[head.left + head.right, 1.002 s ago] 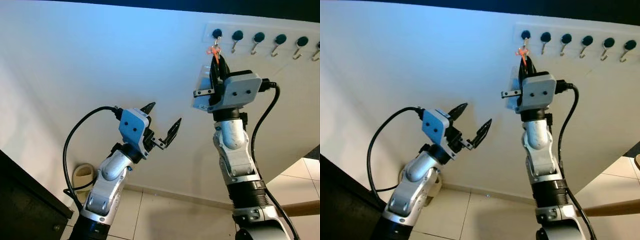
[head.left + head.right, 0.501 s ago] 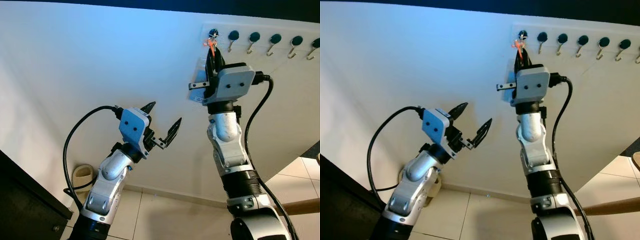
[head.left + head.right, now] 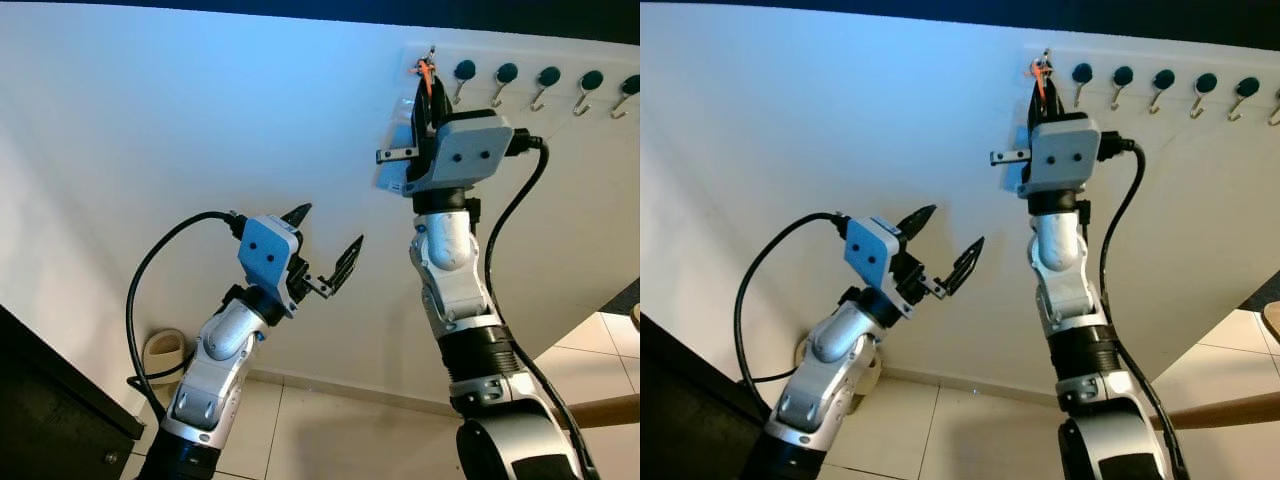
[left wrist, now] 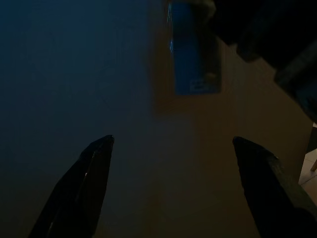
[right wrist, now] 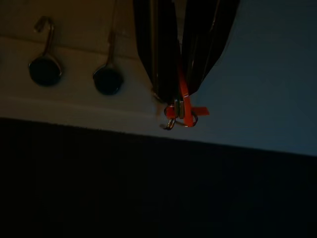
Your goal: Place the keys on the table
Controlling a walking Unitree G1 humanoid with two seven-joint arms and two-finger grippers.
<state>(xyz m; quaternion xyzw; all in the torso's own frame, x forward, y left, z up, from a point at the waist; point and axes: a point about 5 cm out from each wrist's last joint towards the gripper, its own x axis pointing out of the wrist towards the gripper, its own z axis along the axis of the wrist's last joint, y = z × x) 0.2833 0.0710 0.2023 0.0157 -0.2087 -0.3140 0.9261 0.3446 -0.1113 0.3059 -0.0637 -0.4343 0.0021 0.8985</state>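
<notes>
Right pincer (image 3: 428, 85) raised to the white hook rail (image 3: 560, 62) high on the wall (image 3: 180, 130), fingers pressed together on the orange-tagged keys (image 5: 181, 111). Keys held at the fingertips, level with the rail's left end, orange tag (image 3: 425, 68) and metal ring showing just past the tips. Row of dark-knobbed hooks (image 3: 464, 72) to the right of the pincer along the rail. Left pincer (image 3: 325, 245) lower, near mid-wall, fingers (image 4: 94, 163) spread wide apart, nothing between them. Black cables (image 3: 150, 290) looped from both wrists. Tiled floor (image 3: 330, 440) below; dark furniture edge (image 3: 50, 400) at the lower left corner.
</notes>
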